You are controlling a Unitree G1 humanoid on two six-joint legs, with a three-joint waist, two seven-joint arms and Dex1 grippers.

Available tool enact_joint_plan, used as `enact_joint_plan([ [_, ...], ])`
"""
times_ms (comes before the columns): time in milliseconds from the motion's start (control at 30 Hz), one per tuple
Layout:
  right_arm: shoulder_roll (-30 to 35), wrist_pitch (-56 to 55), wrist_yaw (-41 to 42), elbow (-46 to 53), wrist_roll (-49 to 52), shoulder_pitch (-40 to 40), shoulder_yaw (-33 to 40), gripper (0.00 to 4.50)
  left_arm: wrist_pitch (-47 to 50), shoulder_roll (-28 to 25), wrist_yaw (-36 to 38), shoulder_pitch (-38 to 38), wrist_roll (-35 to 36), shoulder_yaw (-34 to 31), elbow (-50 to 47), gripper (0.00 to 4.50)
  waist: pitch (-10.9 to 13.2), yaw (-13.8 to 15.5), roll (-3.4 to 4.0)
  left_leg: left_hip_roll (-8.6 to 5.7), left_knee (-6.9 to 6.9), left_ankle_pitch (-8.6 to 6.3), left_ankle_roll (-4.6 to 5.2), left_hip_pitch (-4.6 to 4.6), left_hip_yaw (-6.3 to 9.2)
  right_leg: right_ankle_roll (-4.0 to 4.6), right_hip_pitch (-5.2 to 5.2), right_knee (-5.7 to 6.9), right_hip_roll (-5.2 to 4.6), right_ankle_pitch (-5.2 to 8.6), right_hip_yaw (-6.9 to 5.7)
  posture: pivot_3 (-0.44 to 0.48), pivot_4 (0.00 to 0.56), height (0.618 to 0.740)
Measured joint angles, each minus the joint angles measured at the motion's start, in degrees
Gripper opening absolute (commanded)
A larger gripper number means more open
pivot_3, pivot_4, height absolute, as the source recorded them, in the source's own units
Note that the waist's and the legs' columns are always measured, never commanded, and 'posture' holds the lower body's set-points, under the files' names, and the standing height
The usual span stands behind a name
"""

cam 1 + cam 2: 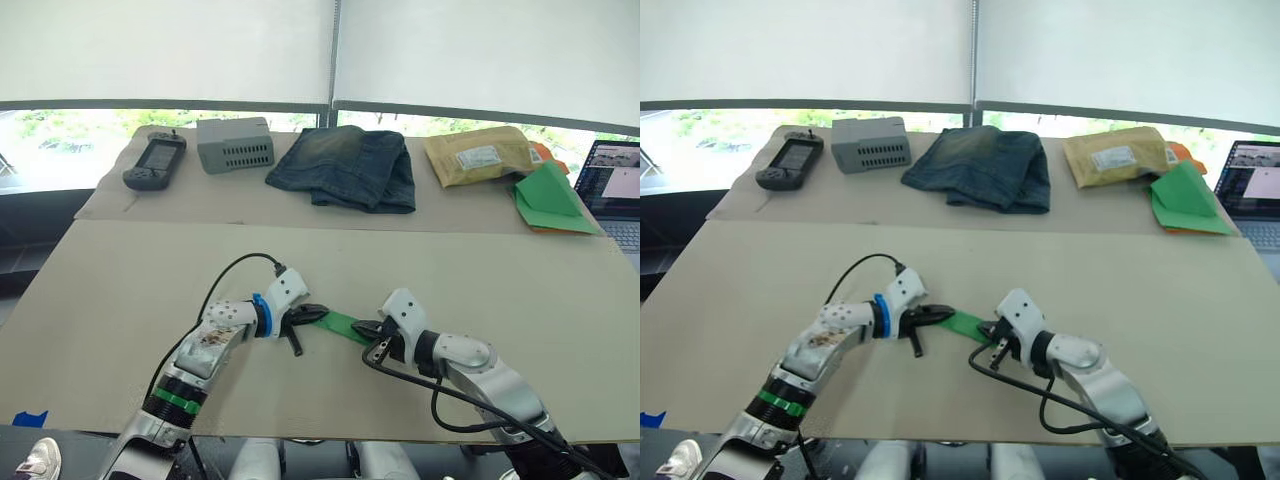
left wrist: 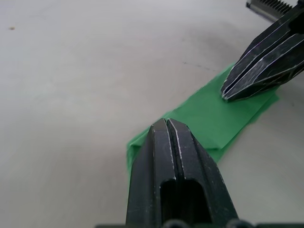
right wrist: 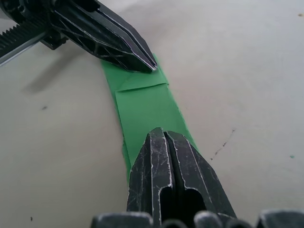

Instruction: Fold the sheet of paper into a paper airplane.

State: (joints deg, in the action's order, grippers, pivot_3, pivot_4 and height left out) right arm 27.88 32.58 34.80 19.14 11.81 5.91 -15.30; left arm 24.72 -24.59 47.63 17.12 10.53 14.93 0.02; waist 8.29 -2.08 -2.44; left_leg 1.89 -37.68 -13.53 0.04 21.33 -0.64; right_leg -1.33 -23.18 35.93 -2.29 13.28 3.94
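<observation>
The sheet of paper [image 1: 345,325] is a narrow, creased, bright green strip lying flat on the tan table, between my two grippers. My left gripper [image 1: 318,313] is shut, and its tip rests on the strip's left end [image 2: 209,114]. My right gripper [image 1: 362,327] is shut too, its tip pressing on the strip's right end [image 3: 145,104]. In the right wrist view the left gripper [image 3: 152,66] touches the far end, beside a folded flap. In the left wrist view the right gripper [image 2: 225,95] sits on the opposite end. Neither pair of fingers has paper between it.
Along the back of the table lie a handheld device [image 1: 155,160], a grey box [image 1: 235,143], folded jeans [image 1: 348,165], a padded envelope [image 1: 478,155], a bigger green triangular paper with an orange edge [image 1: 550,200] and a laptop [image 1: 615,190]. Bare tabletop surrounds the strip.
</observation>
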Motion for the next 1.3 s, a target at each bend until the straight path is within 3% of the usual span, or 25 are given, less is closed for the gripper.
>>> enact_joint_plan([
  [500, 0.4, -1.0, 1.3, -0.6, 0.0, 0.5, 0.0, 0.05, 5.3, -4.4, -4.4, -9.4, 5.1, -11.5, -8.6, 0.0, 0.1, -0.5, 0.02, 0.03, 0.42, 0.0, -0.01, -0.15, 0.33, 0.13, -0.11, -0.05, -0.07, 0.08, 0.01, 0.0, 0.15, 0.74],
  [767, 1.7, 2.1, 1.8, 3.3, 1.1, 3.2, 2.1, 0.05, 11.8, -5.5, -3.6, -9.9, 12.3, -15.0, -16.4, 0.0, 0.4, -0.3, -0.01, -0.12, 0.38, 0.08, -0.05, 1.12, 0.26, -0.27, -1.26, -0.01, -0.08, -0.18, 0.03, 0.0, 0.15, 0.74],
  [1000, 9.4, 6.7, 8.4, 10.9, 6.5, 9.7, 6.4, 0.05, 13.1, -14.0, -0.5, -10.4, 13.2, -16.3, -21.3, 0.0, 0.6, -0.2, -0.05, -0.16, 0.47, 0.03, -0.05, 1.27, 0.27, -0.23, -1.35, -0.14, -0.15, -0.12, -0.05, 0.0, 0.15, 0.74],
  [1233, 17.4, 5.2, 15.6, 15.6, 6.9, 9.7, 4.5, 0.05, 14.8, -18.4, 1.1, -11.5, 14.5, -16.1, -24.7, 0.0, 0.9, 0.0, -0.06, -0.14, 0.45, 0.03, -0.05, 1.29, 0.02, -0.23, -1.36, -0.15, -0.16, -0.09, -0.09, 0.0, 0.15, 0.74],
  [1300, 17.9, 5.2, 16.5, 17.8, 7.4, 8.4, 3.7, 0.61, 15.6, -18.9, 1.4, -12.5, 15.1, -16.1, -26.4, 0.0, 0.9, 0.0, -0.06, -0.12, 0.45, 0.03, -0.05, 1.29, 0.02, -0.22, -1.35, -0.13, -0.15, -0.07, -0.11, 0.0, 0.15, 0.74],
])
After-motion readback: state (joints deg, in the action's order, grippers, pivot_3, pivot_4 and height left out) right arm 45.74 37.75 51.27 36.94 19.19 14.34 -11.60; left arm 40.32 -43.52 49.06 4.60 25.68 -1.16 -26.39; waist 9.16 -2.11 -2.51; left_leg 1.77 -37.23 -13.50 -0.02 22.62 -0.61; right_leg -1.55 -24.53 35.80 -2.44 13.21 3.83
